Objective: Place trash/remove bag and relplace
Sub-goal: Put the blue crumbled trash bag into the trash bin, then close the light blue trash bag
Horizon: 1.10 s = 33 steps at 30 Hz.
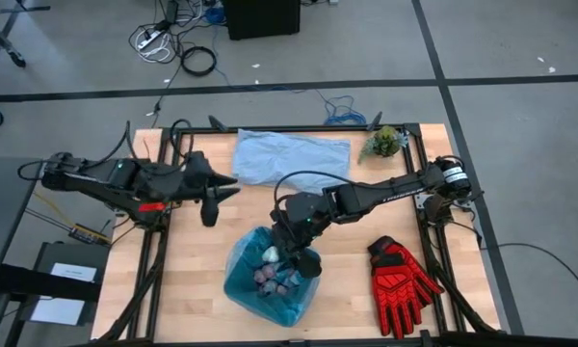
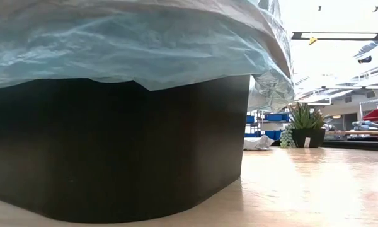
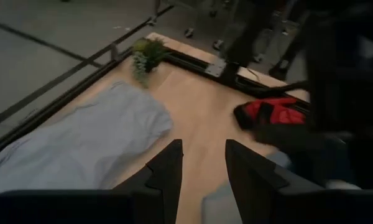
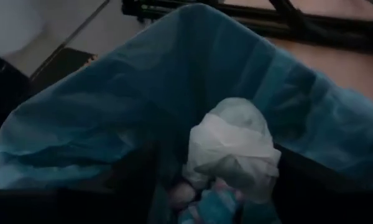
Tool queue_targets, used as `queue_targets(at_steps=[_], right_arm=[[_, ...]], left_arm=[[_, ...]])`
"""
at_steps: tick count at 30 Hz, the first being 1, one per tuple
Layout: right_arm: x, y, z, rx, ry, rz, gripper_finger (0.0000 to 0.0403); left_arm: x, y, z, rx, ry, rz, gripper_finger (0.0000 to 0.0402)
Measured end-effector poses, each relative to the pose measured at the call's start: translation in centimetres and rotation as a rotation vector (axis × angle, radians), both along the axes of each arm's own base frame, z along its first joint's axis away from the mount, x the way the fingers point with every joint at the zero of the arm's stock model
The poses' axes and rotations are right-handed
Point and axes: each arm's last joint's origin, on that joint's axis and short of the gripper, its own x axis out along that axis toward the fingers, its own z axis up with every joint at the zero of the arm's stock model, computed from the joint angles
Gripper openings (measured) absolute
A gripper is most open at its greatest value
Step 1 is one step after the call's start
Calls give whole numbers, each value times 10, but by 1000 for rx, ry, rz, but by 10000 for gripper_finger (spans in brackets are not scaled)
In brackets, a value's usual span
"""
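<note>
Trash [image 1: 275,278] sits in the bag [image 1: 241,284] lining the bin. I've got right gripper [image 1: 297,258] over it, jaws released; left gripper [image 1: 212,200] moving, part-open, empty. Next: clear out, grab rim.

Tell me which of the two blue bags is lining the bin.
The bright cyan bag, near the table's front under the right hand. It holds paper wads; the paler grey-blue bag lies flat at the back.

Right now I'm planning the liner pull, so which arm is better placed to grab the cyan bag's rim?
Right, probably. The right end effector hangs open directly over the bag among the trash. The left end effector is moving at the side, near the paler bag.
</note>
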Motion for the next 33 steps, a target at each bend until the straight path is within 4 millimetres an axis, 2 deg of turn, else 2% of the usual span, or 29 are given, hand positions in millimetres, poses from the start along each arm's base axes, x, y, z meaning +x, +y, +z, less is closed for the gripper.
queue_targets(at_steps=[3, 6, 10, 13, 16, 21, 24, 28, 33], right_arm=[[-1, 0, -1, -8, 17, -14, 280], [-2, 1, -2, -14, 20, 0, 282], [-4, 8, -2, -87, -15, 59, 284], [-7, 18, -2, -227, -87, 109, 275], [-7, 25, 1, -393, -189, 76, 261], [-9, 40, 17, -685, -368, 39, 258], [-9, 44, 24, -690, -420, 10, 259], [-6, 37, 28, -646, -394, -96, 260], [-10, 39, 43, -549, -349, -176, 258]], left_arm=[[2, -17, 12, 74, -119, -101, 131], [1, -27, 23, 148, -216, -132, 131], [-2, -31, 25, 175, -225, -136, 131], [-3, -35, 25, 145, -231, -159, 131], [-2, -41, 23, 123, -229, -183, 131], [6, -53, 18, 87, -222, -208, 131], [17, -63, 11, 80, -200, -244, 131], [30, -77, 3, 55, -185, -285, 131], [33, -92, -5, 6, -160, -308, 131]])
